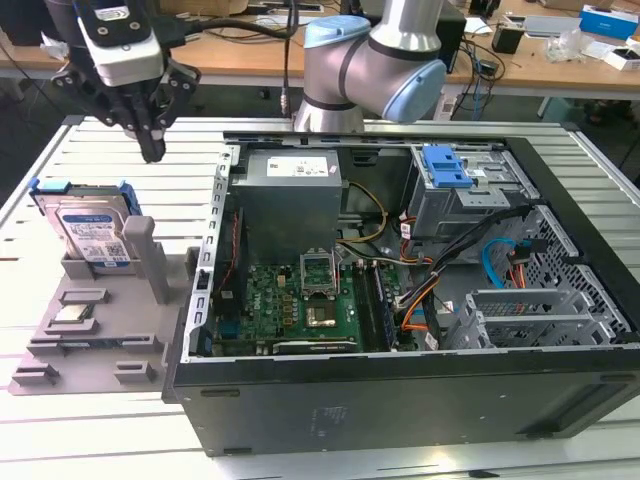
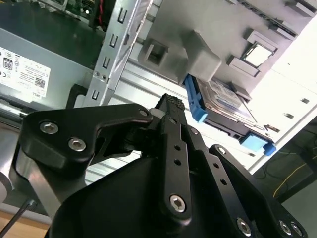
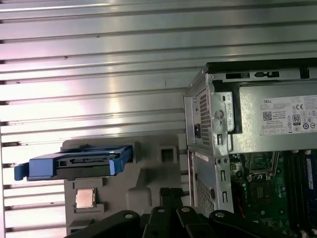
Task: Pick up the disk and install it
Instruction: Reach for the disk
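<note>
Silver-metal disk (image 1: 92,228) with blue side rails stands on edge in a slot of the grey fixture (image 1: 95,355). It leans slightly, label facing outward. The fixture lies on the slatted aluminium table (image 1: 120,160), at the exterior view's left of the open computer case (image 1: 400,400).

Gripper (image 1: 152,150): black fingers drawn together at the tips, nothing between them. It hangs above the table, higher than the disk and toward the exterior view's right of it, clearly apart and not in contact.

Second wrist view: fingertips of the gripper (image 2: 171,101) point toward the fixture, with the disk (image 2: 225,106) beyond them, one blue rail end nearest.

First wrist view: the disk (image 3: 81,162) is seen edge-on, connector side showing, with the small square processor chip (image 3: 85,198) just beside it on the same fixture.

Inside the case: grey power supply (image 1: 290,195) at the back and green motherboard (image 1: 300,300) in front of it. The grey drive cage (image 1: 470,205) with its blue latch (image 1: 445,165) is at the exterior view's right. The disk is well apart from that cage.
</note>
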`<move>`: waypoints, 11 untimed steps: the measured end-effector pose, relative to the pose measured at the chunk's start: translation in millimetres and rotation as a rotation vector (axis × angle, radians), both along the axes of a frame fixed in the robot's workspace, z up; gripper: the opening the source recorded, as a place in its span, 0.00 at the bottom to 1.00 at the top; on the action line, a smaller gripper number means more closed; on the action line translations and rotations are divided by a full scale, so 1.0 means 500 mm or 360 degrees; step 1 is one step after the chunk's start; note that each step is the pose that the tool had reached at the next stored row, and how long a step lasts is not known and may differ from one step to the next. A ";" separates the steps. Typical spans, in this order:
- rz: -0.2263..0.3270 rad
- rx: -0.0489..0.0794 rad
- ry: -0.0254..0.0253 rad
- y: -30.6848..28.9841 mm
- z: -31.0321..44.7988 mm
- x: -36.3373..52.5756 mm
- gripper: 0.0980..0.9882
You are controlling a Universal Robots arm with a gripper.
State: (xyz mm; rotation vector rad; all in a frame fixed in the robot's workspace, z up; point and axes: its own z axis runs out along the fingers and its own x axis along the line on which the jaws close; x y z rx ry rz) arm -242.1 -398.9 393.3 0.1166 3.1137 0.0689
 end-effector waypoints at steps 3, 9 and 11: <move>0.0000 0.0000 0.00001 0.000 0.000 -0.018 0.01; 0.0000 0.0000 0.00001 0.000 0.000 -0.069 0.01; 0.0000 0.0000 0.00000 0.000 0.000 -0.080 0.01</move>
